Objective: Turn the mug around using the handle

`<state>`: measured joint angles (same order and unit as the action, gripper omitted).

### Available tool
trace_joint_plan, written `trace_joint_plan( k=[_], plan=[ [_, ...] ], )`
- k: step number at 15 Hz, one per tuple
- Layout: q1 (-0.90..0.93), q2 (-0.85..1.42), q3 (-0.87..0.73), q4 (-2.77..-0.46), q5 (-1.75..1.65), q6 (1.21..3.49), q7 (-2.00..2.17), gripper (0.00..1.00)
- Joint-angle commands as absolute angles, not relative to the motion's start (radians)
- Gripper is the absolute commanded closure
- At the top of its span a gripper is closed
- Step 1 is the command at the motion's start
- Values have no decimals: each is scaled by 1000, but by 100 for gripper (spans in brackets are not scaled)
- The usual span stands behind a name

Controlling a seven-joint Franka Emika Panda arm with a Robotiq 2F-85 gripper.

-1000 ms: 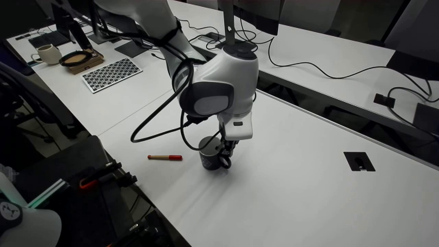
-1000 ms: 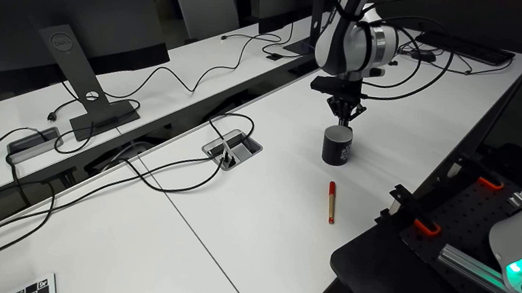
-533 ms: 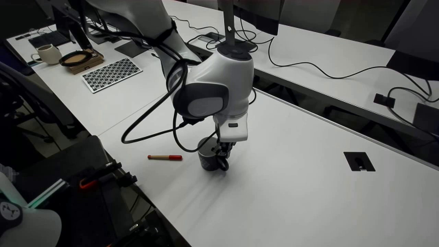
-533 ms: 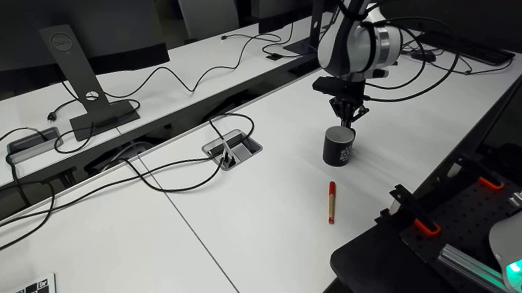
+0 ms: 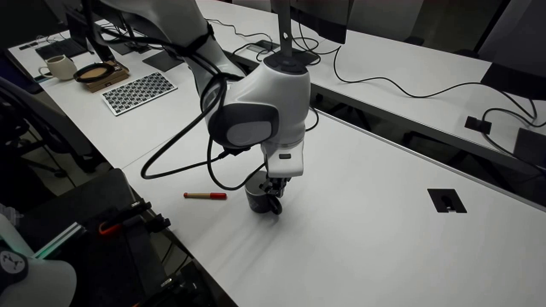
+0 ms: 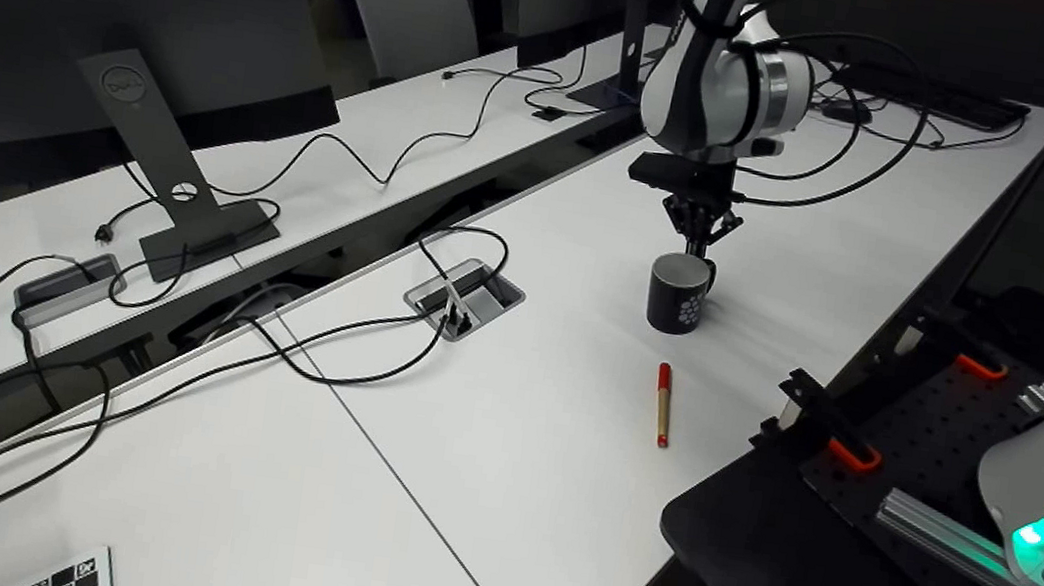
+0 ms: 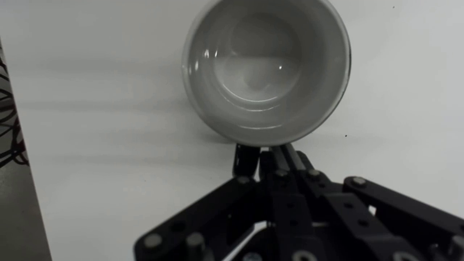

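The dark mug [image 6: 672, 305] stands upright on the white table, its light grey inside [image 7: 259, 90] filling the top of the wrist view. Its dark loop handle [image 7: 246, 159] points down in that view, partly under the rim; in an exterior view the handle [image 5: 278, 207] sticks out at the lower right of the mug. My gripper [image 7: 286, 156] is shut with nothing between its fingers. The fingertips reach down close against the mug's wall, just right of the handle in the wrist view, with a sliver of table showing between; whether they touch lower down is hidden.
A red-tipped marker pen [image 6: 663, 404] lies near the mug. A socket box [image 6: 466, 298] with cables is set in the table. Farther off are a black-and-white checkered board and a beige cup [image 5: 61, 67]. A black cable [image 5: 147, 170] hangs from the arm.
My gripper has moved a little, leftward in one exterior view and rightward in another. The mug has turned slightly: its handle has swung round with the gripper, and the mug itself has shifted a touch.
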<state>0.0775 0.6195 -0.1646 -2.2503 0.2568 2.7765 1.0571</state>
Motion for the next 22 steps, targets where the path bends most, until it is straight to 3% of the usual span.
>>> trace_joint_plan(
  k=[1, 22],
  plan=[
    [88, 595, -170, -2287, 273, 2791, 1090, 100],
    [76, 597, -199, -2337, 278, 2789, 1207, 100]
  ],
)
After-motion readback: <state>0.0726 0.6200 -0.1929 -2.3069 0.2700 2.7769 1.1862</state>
